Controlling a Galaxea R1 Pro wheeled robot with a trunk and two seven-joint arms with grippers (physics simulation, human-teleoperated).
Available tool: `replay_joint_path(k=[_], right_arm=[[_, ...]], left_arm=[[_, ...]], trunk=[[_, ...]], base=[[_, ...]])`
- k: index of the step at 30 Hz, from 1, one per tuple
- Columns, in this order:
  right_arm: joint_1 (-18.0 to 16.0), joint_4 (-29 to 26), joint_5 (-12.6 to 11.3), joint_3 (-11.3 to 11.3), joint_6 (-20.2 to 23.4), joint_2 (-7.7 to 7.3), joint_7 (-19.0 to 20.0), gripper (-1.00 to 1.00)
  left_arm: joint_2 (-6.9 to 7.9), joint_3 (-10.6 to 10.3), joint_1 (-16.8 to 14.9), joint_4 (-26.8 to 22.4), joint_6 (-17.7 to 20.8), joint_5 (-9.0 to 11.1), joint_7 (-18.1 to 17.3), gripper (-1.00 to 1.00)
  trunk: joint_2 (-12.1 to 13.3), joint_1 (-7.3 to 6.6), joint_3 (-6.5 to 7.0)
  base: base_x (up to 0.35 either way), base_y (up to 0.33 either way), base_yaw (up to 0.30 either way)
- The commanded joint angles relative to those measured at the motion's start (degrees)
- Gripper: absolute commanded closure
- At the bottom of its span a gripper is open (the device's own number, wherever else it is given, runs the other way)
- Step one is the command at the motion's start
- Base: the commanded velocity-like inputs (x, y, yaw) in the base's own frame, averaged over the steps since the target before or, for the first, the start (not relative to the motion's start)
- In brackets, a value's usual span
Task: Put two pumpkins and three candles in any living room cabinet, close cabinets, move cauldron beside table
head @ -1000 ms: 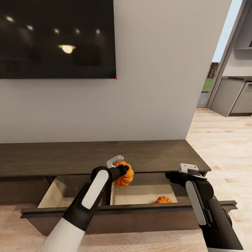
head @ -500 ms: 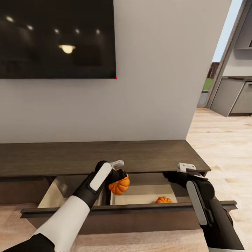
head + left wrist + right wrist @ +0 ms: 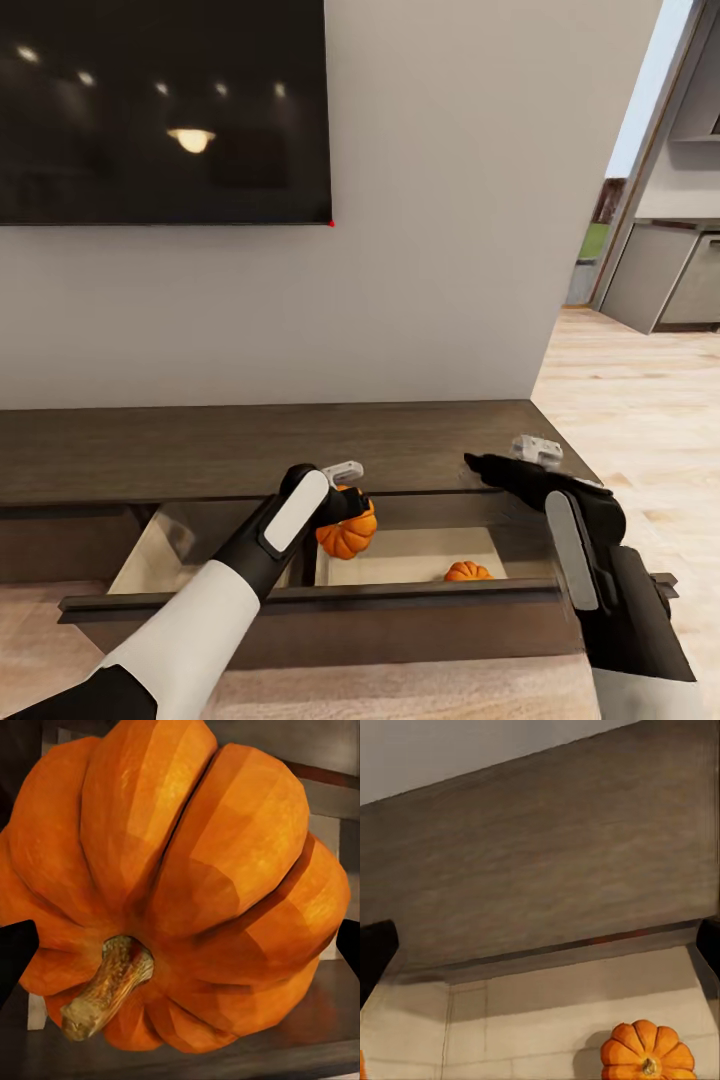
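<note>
— Two pumpkins?
— Yes. The left gripper (image 3: 345, 495) clenches one pumpkin (image 3: 347, 531) over the cabinet's (image 3: 250, 445) open drawer (image 3: 330, 605); its fingers are mostly hidden. The second pumpkin (image 3: 467, 572) lies inside, half cut off.
— The right gripper (image 3: 500, 468)?
— Spread wide, empty.

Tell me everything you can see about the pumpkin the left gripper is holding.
The held pumpkin is a small, squat, bright-orange ball with deep ribs and a short, curved tan stem that looks dry and woody. The left gripper is clamped on it, its dark fingertips at opposite sides in the wrist view. It hangs tilted above the cabinet's open drawer, over the right compartment's left end, clear of the drawer floor.
</note>
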Motion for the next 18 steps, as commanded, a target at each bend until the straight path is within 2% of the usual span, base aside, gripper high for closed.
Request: replay_joint_path(k=[1,2,6,7,8,12,14,15,18], right_arm=[[-16.2,2.1,-6.8,-7.4,7.4,0.03,0.1,-1.00],[-18.6,2.2,-9.0,-8.4,7.7,0.04,0.1,-1.00],[-19.6,1.8,-13.0,-9.3,7.7,0.05,0.4,-1.00],[-19.2,1.6,-13.6,-9.3,7.7,0.05,0.4,-1.00],[-13.9,0.2,-17.8,-9.4,7.7,-0.19,3.5,-1.00],[-12.9,0.0,-18.6,-9.5,7.7,-0.54,5.6,-1.00],[-12.3,0.0,-18.9,-9.5,7.7,-1.56,7.1,-1.00],[-11.4,0.0,-18.9,-9.6,7.7,-3.00,13.6,-1.00],[-11.1,0.0,-18.9,-9.8,7.7,-3.52,19.5,-1.00]], left_arm=[[0.00,-0.2,0.0,0.0,-0.1,0.5,0.6,1.00],[0.00,-0.3,0.0,-0.1,-0.1,0.5,0.6,1.00],[0.00,-0.4,0.0,-0.2,-0.1,0.6,0.6,1.00],[0.00,-0.5,0.0,-0.2,-0.1,0.6,0.6,1.00],[0.00,-1.3,0.0,-0.5,-0.1,0.5,0.7,1.00],[0.00,-1.4,0.0,-0.5,-0.1,0.5,0.8,1.00],[0.00,-1.4,0.0,-0.5,-0.1,0.5,0.8,1.00],[0.00,-1.4,0.0,-0.5,0.0,0.6,0.8,1.00],[0.00,-1.4,0.0,-0.5,0.1,0.7,0.8,1.00]], trunk=[[0.0,-0.01,-0.06],[0.0,-0.01,-0.06],[0.0,-0.01,-0.06],[0.0,-0.01,-0.06],[0.0,-0.01,-0.06],[0.0,-0.01,-0.06],[0.0,-0.01,-0.06],[0.0,-0.01,-0.06],[0.0,-0.01,-0.07]], base=[[0.000,0.000,0.000],[0.000,0.000,0.000],[0.000,0.000,0.000],[0.000,0.000,0.000],[0.000,0.000,0.000],[0.000,0.000,0.000],[0.000,0.000,0.000],[0.000,0.000,0.000],[0.000,0.000,0.000]])
